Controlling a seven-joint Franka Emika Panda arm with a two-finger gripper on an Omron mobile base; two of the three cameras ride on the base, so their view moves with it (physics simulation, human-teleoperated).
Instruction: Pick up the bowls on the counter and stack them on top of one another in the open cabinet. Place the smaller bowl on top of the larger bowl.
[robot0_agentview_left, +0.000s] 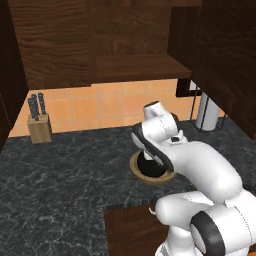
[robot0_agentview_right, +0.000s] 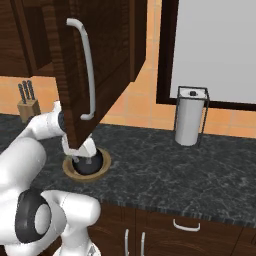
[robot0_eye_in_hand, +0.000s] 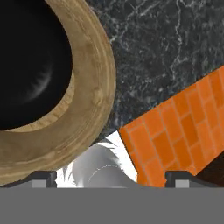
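On the bench: you have the smaller bowl (robot0_agentview_left: 150, 166) already sitting inside the larger bowl (robot0_agentview_left: 138, 173), the pair resting on the dark marble (robot0_agentview_left: 60, 175) just in front of the robot's base.
Why nested here: judging from this, the stack is made but in the wrong place; the open cabinet (robot0_agentview_left: 142, 66) shelf above is bare, so you would still need to lift both up there.
Jaws: the gripper (robot0_eye_in_hand: 107, 177) hangs low over the bowls' rim with its two tips set wide apart and nothing between them; they hold nothing.
Why the hand is low: it looks placed to take the wooden rim, since in the hand view that thick rim lies just beside the left tip.
Hidden: in both base views the arm's wrist covers only a part of the bowls, and in the right base view the cabinet door (robot0_agentview_right: 100, 60) cuts off the forearm.
Hard to read: whether a tip touches the rim you cannot tell.
Bystanders: knife block (robot0_agentview_left: 39, 125) and paper towel roll (robot0_agentview_right: 189, 121) stand well apart.
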